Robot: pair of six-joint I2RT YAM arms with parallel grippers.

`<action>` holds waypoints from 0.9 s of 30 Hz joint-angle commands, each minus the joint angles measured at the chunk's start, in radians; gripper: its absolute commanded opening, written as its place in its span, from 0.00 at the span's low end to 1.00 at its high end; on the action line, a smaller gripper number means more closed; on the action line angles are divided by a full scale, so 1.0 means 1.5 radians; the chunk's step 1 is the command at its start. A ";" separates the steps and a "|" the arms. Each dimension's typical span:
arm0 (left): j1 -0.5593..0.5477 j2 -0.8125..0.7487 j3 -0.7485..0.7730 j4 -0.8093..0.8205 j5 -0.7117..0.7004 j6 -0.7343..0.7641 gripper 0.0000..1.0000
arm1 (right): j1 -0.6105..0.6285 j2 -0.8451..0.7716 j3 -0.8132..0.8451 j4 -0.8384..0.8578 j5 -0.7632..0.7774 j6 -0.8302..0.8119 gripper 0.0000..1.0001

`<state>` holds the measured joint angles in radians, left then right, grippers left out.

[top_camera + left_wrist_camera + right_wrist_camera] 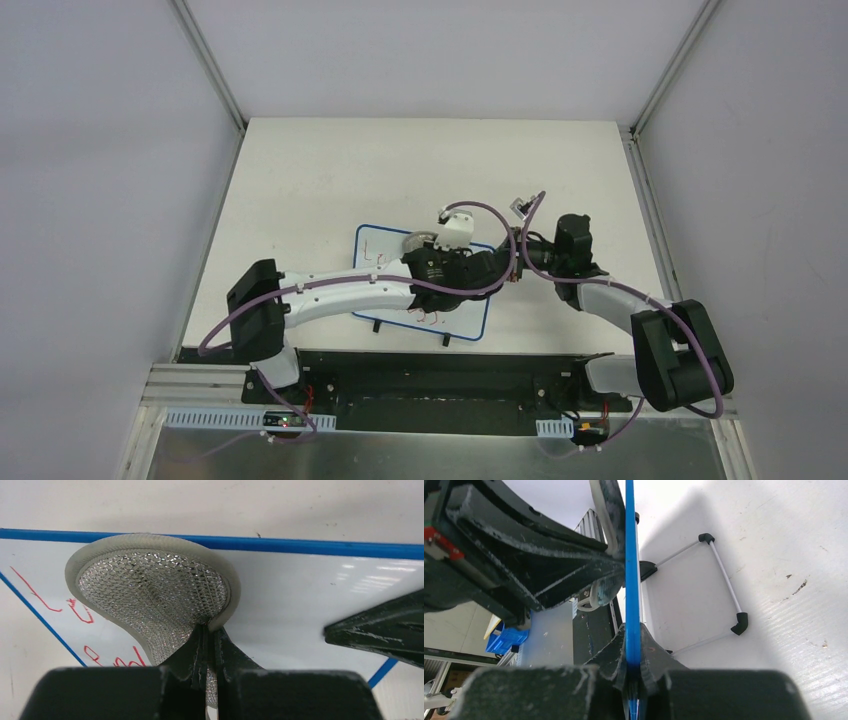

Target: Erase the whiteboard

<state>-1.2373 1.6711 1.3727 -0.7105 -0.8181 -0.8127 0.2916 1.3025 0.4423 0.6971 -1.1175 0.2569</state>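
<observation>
Pressing a round grey mesh pad [150,585] on the whiteboard [388,243], mid-frame on the bench [330,170].
Left tool [209,632] pinches the pad's edge; right tool [633,635] clamps the board's blue rim. Red scribbles [80,612] mark the glossy white surface at lower left.

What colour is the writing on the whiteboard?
Red. The writing on the whiteboard shows best in the left wrist view, beside the mesh eraser pad.

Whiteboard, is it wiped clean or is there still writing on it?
Not clean. Red marker strokes show on the whiteboard, beside the mesh pad pinched in the left gripper.
</observation>
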 commanded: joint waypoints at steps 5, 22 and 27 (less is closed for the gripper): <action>0.021 -0.033 -0.076 0.058 0.033 -0.023 0.00 | 0.013 -0.027 -0.011 0.021 -0.017 -0.016 0.00; 0.133 -0.139 -0.185 0.047 0.026 0.067 0.00 | 0.014 -0.038 -0.018 0.021 0.010 -0.049 0.00; 0.007 0.001 -0.007 -0.007 0.032 0.078 0.00 | 0.013 -0.050 -0.022 0.019 0.013 -0.049 0.00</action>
<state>-1.1137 1.5440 1.2022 -0.7242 -0.8082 -0.7303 0.3069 1.2655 0.4152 0.6888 -1.0782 0.2569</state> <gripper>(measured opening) 0.029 0.050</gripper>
